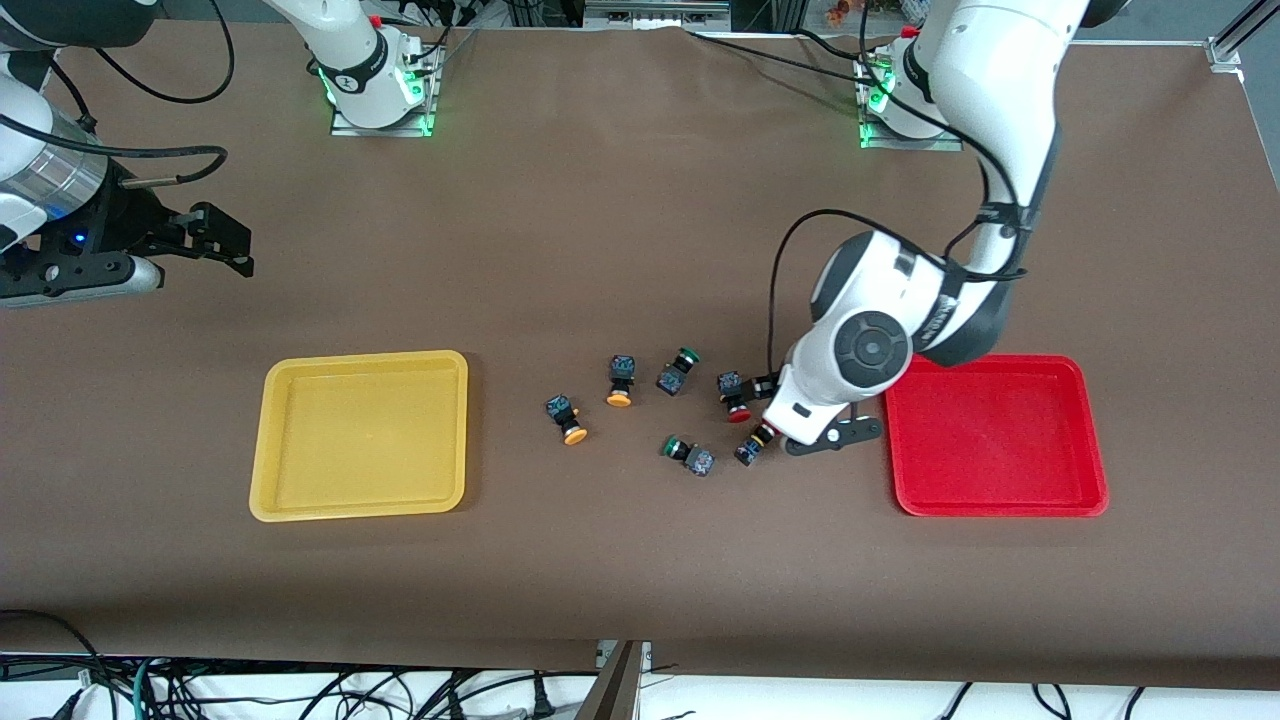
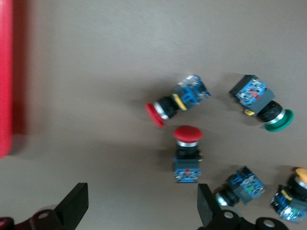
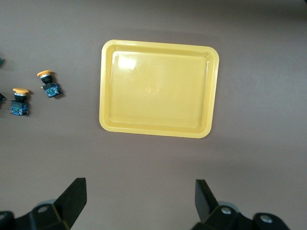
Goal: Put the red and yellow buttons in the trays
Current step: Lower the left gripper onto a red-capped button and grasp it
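Observation:
The yellow tray (image 1: pixel 357 497) and the red tray (image 1: pixel 997 500) lie empty toward opposite ends of the table. Between them lie two yellow-capped buttons (image 1: pixel 567 418) (image 1: pixel 621 380) and two red-capped buttons (image 1: pixel 735 395) (image 1: pixel 752 445). My left gripper (image 1: pixel 803 412) is open and empty, low over the table between the red buttons and the red tray. In the left wrist view the gripper (image 2: pixel 140 211) has one finger (image 2: pixel 208 206) beside the nearer red button (image 2: pixel 187 153); the other red button (image 2: pixel 175 103) lies apart. My right gripper (image 1: pixel 222 240) (image 3: pixel 139 203) waits open, up over the table by the yellow tray (image 3: pixel 108 91).
Two green-capped buttons (image 1: pixel 679 371) (image 1: pixel 688 454) lie among the red and yellow ones. The red tray's rim (image 2: pixel 5 76) shows in the left wrist view. The two yellow-capped buttons (image 3: pixel 48 84) (image 3: pixel 20 101) show in the right wrist view. Arm bases stand along the table's edge farthest from the front camera.

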Robot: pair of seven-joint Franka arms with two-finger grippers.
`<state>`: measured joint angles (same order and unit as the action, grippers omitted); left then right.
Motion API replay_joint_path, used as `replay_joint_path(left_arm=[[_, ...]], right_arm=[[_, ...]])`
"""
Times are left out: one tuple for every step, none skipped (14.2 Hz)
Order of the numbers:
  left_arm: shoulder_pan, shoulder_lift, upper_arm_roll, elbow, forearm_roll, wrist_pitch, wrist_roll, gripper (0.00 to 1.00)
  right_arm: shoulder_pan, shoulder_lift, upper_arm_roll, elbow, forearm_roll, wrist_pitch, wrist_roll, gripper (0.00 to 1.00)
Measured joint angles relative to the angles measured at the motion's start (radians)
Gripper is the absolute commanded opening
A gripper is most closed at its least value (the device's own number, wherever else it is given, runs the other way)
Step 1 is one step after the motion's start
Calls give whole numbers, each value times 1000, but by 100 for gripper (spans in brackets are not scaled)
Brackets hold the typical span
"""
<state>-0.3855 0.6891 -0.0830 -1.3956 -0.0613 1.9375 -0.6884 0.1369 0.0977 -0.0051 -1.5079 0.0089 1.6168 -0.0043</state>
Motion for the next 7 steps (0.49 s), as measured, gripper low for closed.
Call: replay_joint_path(left_arm=[[-15,14,0,-2,0,32,-17,100],[-28,28,0,-5,0,59,-31,100],[-39,41,1,-8,0,74,-47,100],[-50,52,1,-12,0,82,-66,100],[-59,60,1,-14,0,86,-83,100],[-65,67,1,-16,0,90,-92,100],[-69,73,1,-22,0,109,-95,100]], right_arm=[[0,0,0,0,0,0,0,100],[0,0,0,0,0,0,0,100],[0,0,0,0,0,0,0,100],[0,0,-1,0,0,0,0,100],[-1,0,-1,0,0,0,0,100],[-1,0,-1,0,0,0,0,100],[-1,0,-1,0,0,0,0,100]])
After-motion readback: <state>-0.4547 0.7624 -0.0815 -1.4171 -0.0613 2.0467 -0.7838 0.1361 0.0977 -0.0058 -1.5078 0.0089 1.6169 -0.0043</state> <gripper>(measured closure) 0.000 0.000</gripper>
